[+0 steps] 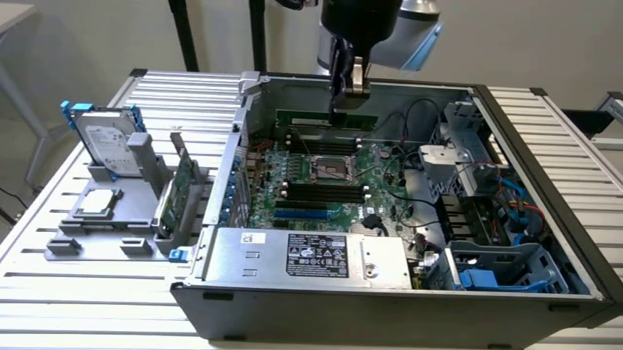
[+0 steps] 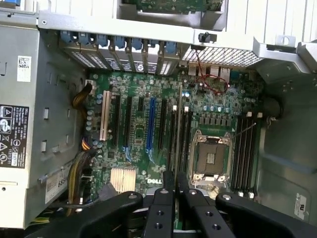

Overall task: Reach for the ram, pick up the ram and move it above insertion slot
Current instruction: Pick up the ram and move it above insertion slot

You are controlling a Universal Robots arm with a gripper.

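1. Your gripper (image 1: 346,93) pinches the ram (image 1: 341,118), jaws narrow, above the motherboard (image 1: 322,182).
2. Cables (image 1: 413,157) and a drive cage (image 1: 467,138) crowd the exterior view's right.

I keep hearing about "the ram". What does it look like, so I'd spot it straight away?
Find the open computer case, then the gripper hanging over its far end. The ram is the long, narrow green strip pinched on edge in that gripper, above the motherboard. Unlike the taller green card standing outside the case toward the exterior view's left, it is slim and held in the air.
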